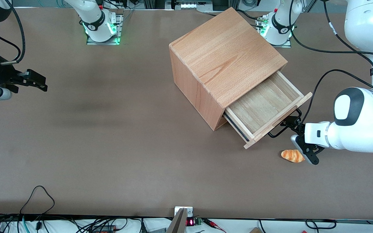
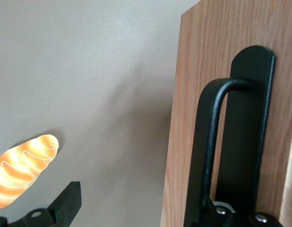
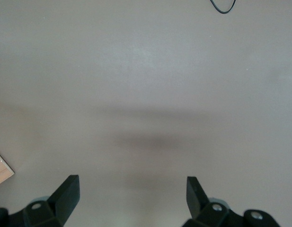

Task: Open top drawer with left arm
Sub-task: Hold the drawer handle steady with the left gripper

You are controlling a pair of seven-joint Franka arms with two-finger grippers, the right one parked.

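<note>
The top drawer (image 1: 264,103) of the beech box (image 1: 225,51) stands pulled well out, its inside bare. Its thin black wire handle (image 1: 282,129) sits on the front panel (image 2: 188,94). The left arm's gripper (image 1: 291,129) is right in front of that panel, at the handle. In the left wrist view the gripper (image 2: 136,208) is open: one finger (image 2: 67,201) hangs over the table, and the handle bar (image 2: 207,142) lies where the second finger is, hiding its tip.
A small orange bread roll (image 1: 292,155) lies on the table just nearer the front camera than the gripper; it also shows in the left wrist view (image 2: 22,170). The brown table (image 1: 108,145) stretches toward the parked arm's end.
</note>
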